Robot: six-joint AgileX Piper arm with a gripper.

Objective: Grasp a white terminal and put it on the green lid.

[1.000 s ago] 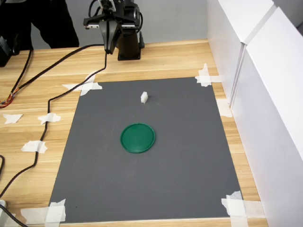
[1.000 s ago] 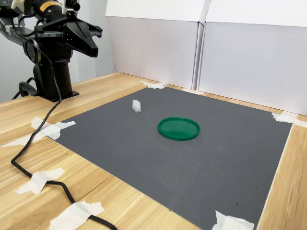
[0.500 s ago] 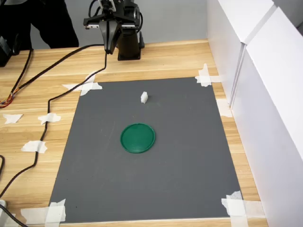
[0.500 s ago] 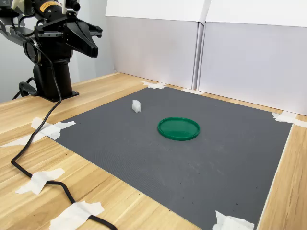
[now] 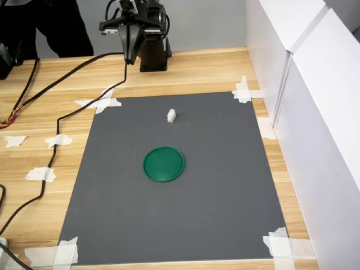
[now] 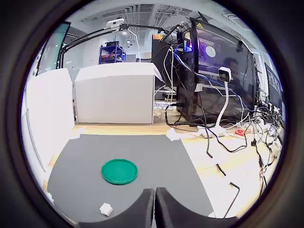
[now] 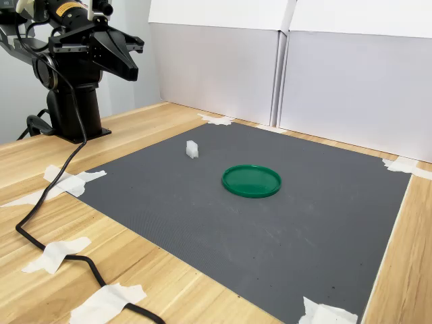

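A tiny white terminal (image 5: pixel 171 116) (image 7: pixel 192 149) (image 6: pixel 106 209) stands on the dark grey mat (image 5: pixel 225 185), apart from everything else. The round green lid (image 5: pixel 163 164) (image 7: pixel 252 181) (image 6: pixel 119 171) lies flat near the mat's middle with nothing on it. My gripper (image 5: pixel 129 56) (image 7: pixel 131 69) (image 6: pixel 155 204) hangs high above the wooden table near the arm's base, well away from both. In the wrist view its two fingers meet with only a thin seam between them, and they hold nothing.
White panels (image 5: pixel 315 112) (image 7: pixel 337 81) wall off the first exterior view's right side. A black cable (image 5: pixel 67 112) (image 7: pixel 47 223) runs over the wood past white tape scraps (image 5: pixel 101 103). A person in dark clothing (image 5: pixel 50 25) stands behind the table at the first exterior view's top left.
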